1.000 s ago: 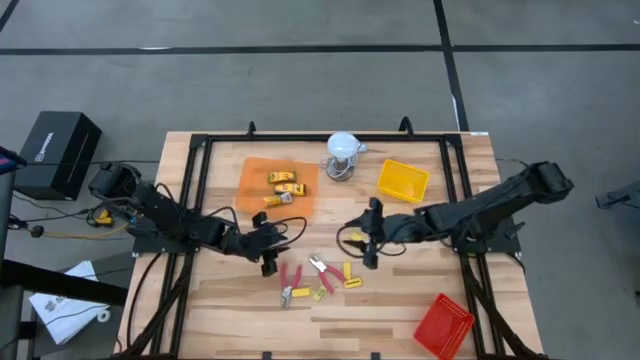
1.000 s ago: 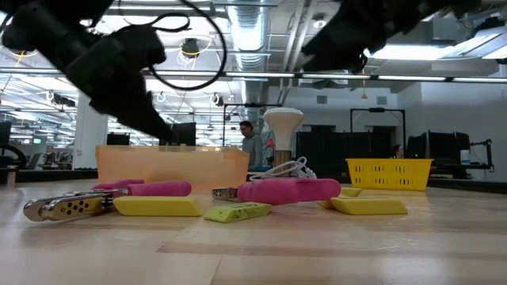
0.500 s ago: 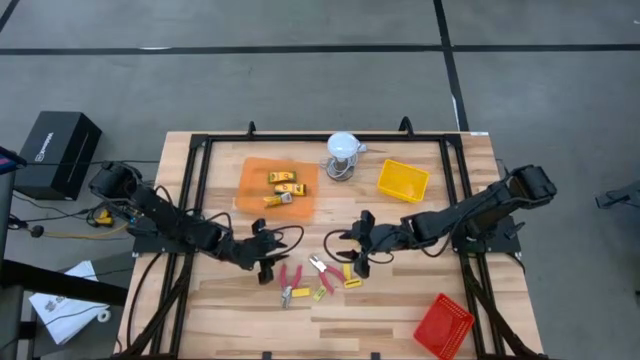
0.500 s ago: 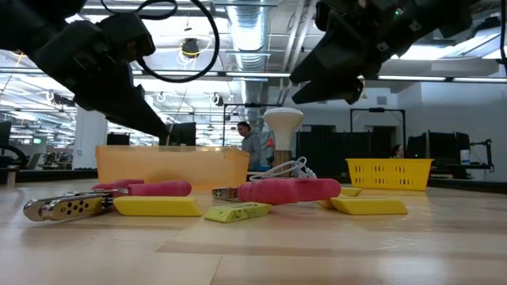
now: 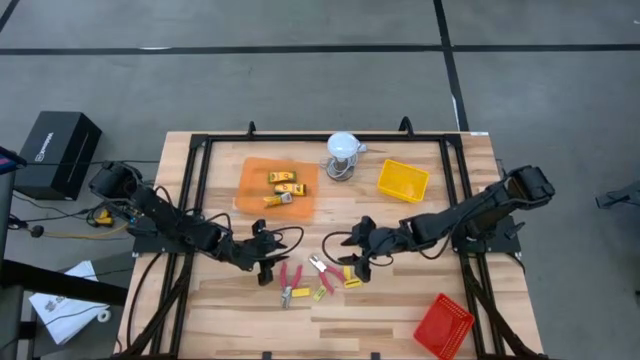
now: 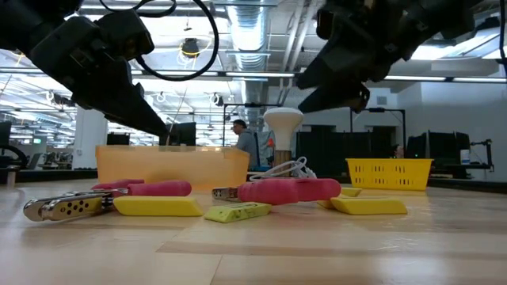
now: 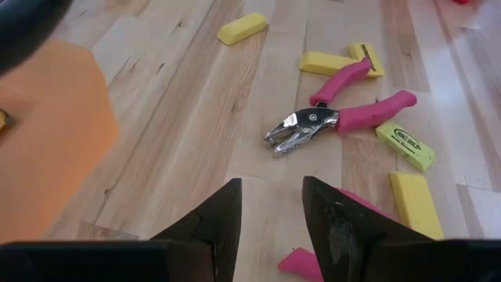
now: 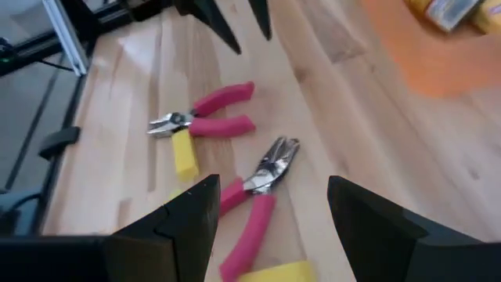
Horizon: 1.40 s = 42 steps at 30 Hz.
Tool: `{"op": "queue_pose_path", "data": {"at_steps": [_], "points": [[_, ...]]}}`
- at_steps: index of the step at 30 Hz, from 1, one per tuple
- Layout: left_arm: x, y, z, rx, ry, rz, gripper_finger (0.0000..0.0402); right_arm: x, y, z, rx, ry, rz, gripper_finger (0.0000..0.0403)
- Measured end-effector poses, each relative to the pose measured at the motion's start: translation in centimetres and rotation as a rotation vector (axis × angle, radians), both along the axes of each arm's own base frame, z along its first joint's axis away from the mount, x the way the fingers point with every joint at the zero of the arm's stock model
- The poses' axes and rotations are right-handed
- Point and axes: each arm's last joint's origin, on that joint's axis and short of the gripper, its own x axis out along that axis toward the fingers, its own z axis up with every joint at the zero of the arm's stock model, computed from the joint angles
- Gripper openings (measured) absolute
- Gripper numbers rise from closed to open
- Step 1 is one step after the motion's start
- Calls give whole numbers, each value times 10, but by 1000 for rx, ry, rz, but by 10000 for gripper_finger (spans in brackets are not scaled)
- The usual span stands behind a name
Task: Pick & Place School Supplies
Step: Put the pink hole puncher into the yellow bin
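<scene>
The school supplies lie in a cluster near the table's near middle. They are two red-handled tools and small yellow blocks. More yellow packets rest in the orange tray. My left gripper is open, just left of the cluster. In the left wrist view one tool lies ahead of its open fingers. My right gripper is open and hovers above the cluster's right side. Its wide-spread fingers stand above a red-handled tool.
The white domed object with its cord stands at the far middle. A yellow tray sits far right and a red tray near right. Black frame rails run along both table sides. Bare wood lies near the near edge.
My right gripper has moved toward the table's near edge, coming down over the right side of the cluster. My left gripper has edged slightly toward the near edge. The supplies have stayed in place.
</scene>
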Motion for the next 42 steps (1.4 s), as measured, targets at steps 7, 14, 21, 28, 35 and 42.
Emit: {"op": "queue_pose_path", "data": {"at_steps": [7,14,21,28,35,42], "points": [[0,0,0,-2,-5,-1,131,4,9,-28,52,96,-16,228],[1,0,1,0,-11,-4,131,11,16,-48,95,112,-9,228],[1,0,1,1,-12,-6,131,12,16,-47,119,107,1,228],[1,-1,2,10,-17,-14,131,11,16,-54,133,137,-17,228],[1,-1,2,13,-18,-16,131,17,17,-64,161,158,-13,228],[2,-1,2,11,-21,-17,131,28,19,-74,173,192,14,228]]}}
